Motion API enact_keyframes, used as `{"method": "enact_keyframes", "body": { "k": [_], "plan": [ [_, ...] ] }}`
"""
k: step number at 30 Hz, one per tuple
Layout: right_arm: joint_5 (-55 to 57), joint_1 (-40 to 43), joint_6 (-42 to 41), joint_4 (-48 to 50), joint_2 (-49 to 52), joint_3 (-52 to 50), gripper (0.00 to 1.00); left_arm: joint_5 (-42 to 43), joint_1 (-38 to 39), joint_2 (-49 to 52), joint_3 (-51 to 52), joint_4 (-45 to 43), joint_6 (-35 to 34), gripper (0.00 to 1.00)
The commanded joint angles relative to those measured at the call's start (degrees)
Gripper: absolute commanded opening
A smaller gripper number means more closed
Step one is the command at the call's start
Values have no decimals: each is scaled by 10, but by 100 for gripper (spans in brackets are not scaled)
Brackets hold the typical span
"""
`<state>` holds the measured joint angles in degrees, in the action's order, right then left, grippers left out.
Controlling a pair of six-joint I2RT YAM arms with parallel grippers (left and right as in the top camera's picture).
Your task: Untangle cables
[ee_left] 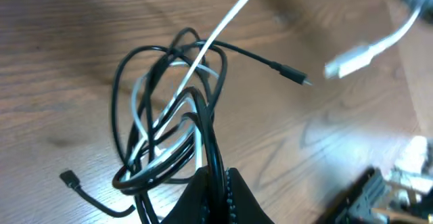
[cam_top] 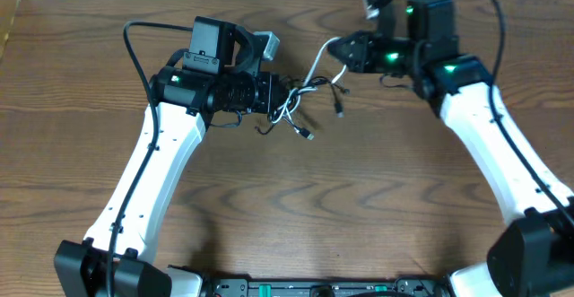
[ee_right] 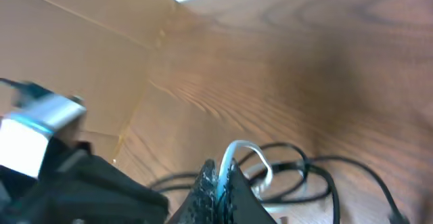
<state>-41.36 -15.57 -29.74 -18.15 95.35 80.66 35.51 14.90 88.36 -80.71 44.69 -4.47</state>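
A tangle of thin black cables [cam_top: 291, 104] and a white cable [cam_top: 316, 64] hangs between my two grippers above the wooden table. My left gripper [cam_top: 273, 92] is shut on a black cable [ee_left: 211, 158], with the knot of loops [ee_left: 169, 116] just ahead of its jaws [ee_left: 218, 187]. My right gripper [cam_top: 339, 50] is shut on the white cable [ee_right: 233, 151], which runs taut down to the knot. A black plug [ee_left: 292, 75], a white plug [ee_left: 352, 60] and another black plug [ee_left: 69, 178] hang free.
The wooden table [cam_top: 296, 207] lies below. A cardboard wall [ee_right: 74, 55] stands at the table's left edge. The right arm's thick black cable [cam_top: 489, 1] arcs over its wrist. The left arm's body [ee_right: 81, 183] shows in the right wrist view.
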Motion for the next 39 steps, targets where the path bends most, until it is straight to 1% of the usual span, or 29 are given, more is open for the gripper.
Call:
{"method": "enact_keyframes", "body": {
  "k": [1, 3, 5, 10, 11, 12, 13, 14, 15, 16, 20, 24, 26, 28, 29, 31, 33, 35, 39],
  "plan": [
    [21, 3, -23, 18, 5, 7, 1, 97, 1, -6, -1, 4, 83, 7],
    [60, -2, -33, 28, 16, 7, 1, 145, 1, -6, -1, 3, 102, 7],
    [97, -11, -37, 43, 32, 7, 1, 174, 3, -6, -1, 2, 105, 7],
    [121, -31, -37, 67, 78, 7, 1, 181, 26, -6, -1, 2, 105, 7],
    [124, -35, -37, 69, 87, 7, 2, 181, 32, -6, -1, 2, 104, 7],
    [128, -37, -37, 72, 96, 7, 9, 181, 38, -6, -1, 0, 104, 7],
    [128, -37, -37, 73, 103, 7, 23, 181, 42, -6, -1, 0, 104, 8],
    [127, -36, -37, 73, 108, 7, 47, 181, 45, -6, -1, 0, 104, 7],
    [127, -35, -37, 71, 111, 7, 76, 181, 47, -6, -2, 0, 103, 7],
    [126, -32, -37, 68, 111, 7, 99, 181, 48, -6, -2, -2, 99, 7],
    [61, -17, -18, 68, 102, 7, 99, 178, 45, -6, -2, -14, 74, 8],
    [11, 7, 7, 50, 76, 7, 99, 178, 33, -6, -2, -47, 14, 7],
    [-7, 16, 35, 34, 64, 7, 99, 178, 28, -6, -2, -66, -26, 7],
    [-35, 16, 81, 23, 61, 7, 99, 179, 23, -6, -2, -86, -85, 7],
    [-62, 14, 127, 19, 61, 7, 99, 182, 21, -6, -2, -99, -130, 7],
    [-93, 12, 188, 11, 64, 7, 98, 201, 15, -6, -2, -120, -185, 7],
    [-131, 14, 252, 6, 64, 7, 94, 238, 6, -6, -2, -141, -220, 7],
    [-163, 22, 285, 6, 64, 7, 90, 275, -6, -6, -2, -156, -246, 7],
    [-243, 47, 361, -5, 64, 7, 84, 305, -36, -6, -2, -159, -277, 7]
  ]
}}
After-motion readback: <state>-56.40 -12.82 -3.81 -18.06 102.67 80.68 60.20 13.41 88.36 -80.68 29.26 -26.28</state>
